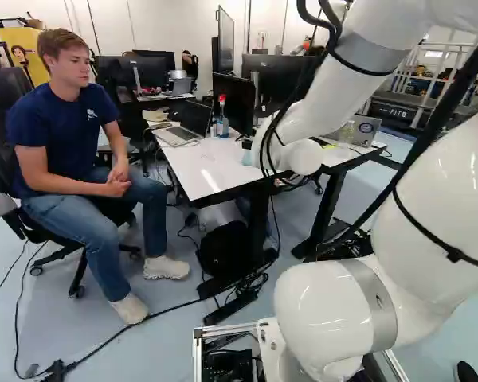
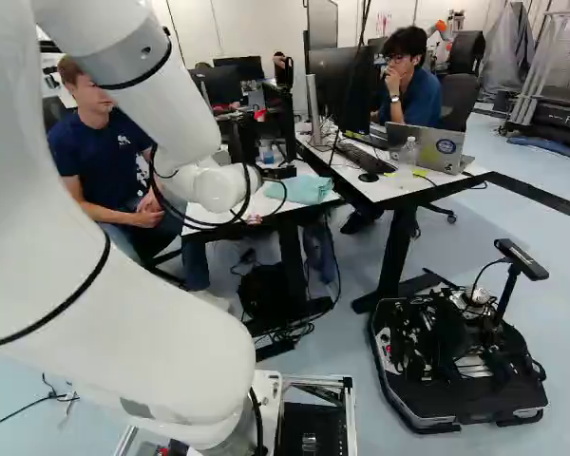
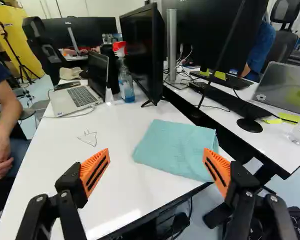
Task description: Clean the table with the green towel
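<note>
Across worktop (image 3: 125, 185), thin scrawl (image 3: 89, 138) sat near laptop (image 3: 76, 97); gripper (image 3: 156, 153) hung with fingers spread; green towel (image 3: 176, 147) lay folded at near corner beside neighbouring desk (image 3: 275, 150). Approach seemingly in hand: next move called for lowering over towel, then pinching (scrawl likely wiping target).

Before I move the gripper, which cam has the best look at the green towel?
Wrist view: the towel lies almost fully in sight on the table, ahead of the open gripper. Right base view shows it smaller, beside the arm. Left base view gives just a sliver by the arm.
</note>
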Controlling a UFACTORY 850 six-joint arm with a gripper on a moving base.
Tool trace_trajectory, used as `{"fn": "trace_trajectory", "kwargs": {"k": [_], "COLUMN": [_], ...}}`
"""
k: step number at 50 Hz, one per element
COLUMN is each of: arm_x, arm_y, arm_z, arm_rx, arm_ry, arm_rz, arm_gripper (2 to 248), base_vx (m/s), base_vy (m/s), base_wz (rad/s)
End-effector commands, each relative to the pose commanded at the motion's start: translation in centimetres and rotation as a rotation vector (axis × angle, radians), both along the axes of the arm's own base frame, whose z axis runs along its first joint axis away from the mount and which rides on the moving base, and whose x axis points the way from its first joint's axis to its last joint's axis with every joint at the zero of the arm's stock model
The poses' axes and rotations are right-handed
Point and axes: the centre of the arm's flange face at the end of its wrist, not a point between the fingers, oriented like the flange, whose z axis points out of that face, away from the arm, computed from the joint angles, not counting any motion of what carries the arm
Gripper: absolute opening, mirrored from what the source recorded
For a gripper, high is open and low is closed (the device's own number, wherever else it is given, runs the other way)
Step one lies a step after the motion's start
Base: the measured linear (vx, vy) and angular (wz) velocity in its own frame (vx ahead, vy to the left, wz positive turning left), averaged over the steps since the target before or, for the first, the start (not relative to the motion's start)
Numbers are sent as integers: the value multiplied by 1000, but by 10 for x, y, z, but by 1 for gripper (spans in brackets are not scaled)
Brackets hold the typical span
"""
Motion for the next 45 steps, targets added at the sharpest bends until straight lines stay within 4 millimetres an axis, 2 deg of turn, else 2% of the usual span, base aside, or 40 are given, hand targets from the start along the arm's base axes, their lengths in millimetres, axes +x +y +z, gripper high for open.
{"fn": "trace_trajectory", "kwargs": {"k": [45], "arm_x": [73], "arm_y": [-23], "arm_z": [24], "arm_rx": [69], "arm_ry": [208], "arm_rz": [-91], "arm_gripper": [247], "base_vx": [0], "base_vy": [0], "base_wz": [0]}}
